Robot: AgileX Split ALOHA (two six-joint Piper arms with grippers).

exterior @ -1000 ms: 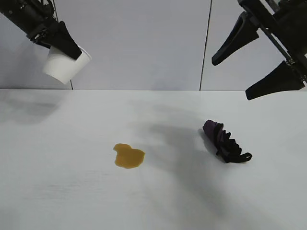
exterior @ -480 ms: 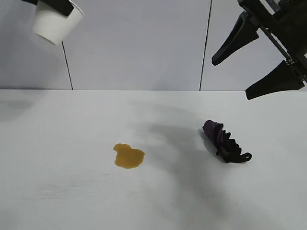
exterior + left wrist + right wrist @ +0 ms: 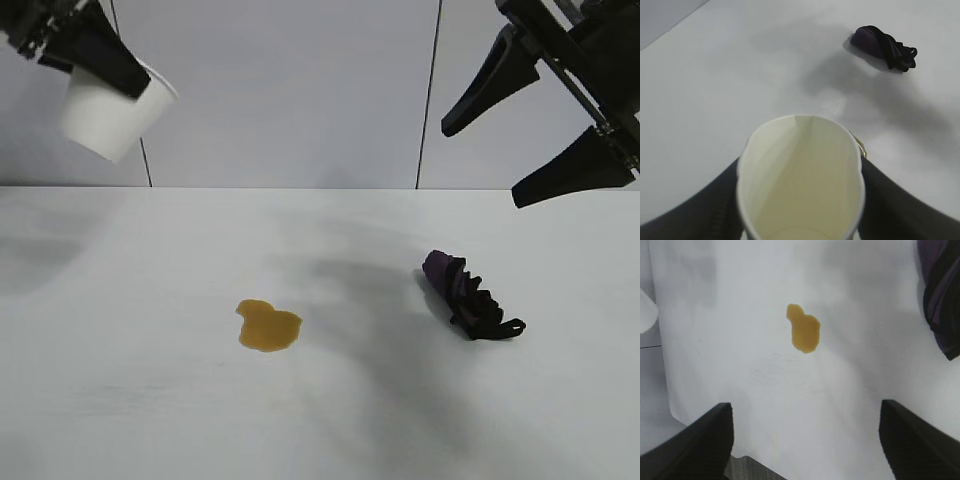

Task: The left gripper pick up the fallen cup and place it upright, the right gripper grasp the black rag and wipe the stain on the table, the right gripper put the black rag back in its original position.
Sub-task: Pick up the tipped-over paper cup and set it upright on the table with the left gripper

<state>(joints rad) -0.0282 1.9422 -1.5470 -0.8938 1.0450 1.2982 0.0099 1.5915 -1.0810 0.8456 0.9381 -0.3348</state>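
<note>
Near to far, exterior view.

1. Desk [image 3: 120,420]: white, matte, fills the lower frame. It carries the stain and the rag; the cup is not on it.

2. Stain [image 3: 268,326]: amber puddle, lower centre-left, unwiped. Nothing touches it. Judged to be the spill the rag is meant for.

3. Rag [image 3: 470,296]: black with purple folds, a crumpled bundle right of centre, well apart from the stain. It lies loose on the desk, judged to be at its start place, not yet picked up.

4. Right hand [image 3: 525,130]: upper right, high above the desk and above the rag, fingers spread wide, holding nothing. Tilted down toward the desk; judged to be waiting its turn.

5. Left hand [image 3: 100,60]: upper left corner, aloft, fingers closed on the cup.

6. Cup [image 3: 112,108]: white paper, held in the air upper left, tilted with its mouth toward upper right, well clear of the desk. The left wrist view shows its inside empty. Judged mid-carry: lifted, not yet stood upright.

Writing, brands, labels: none readable on any item.
</note>
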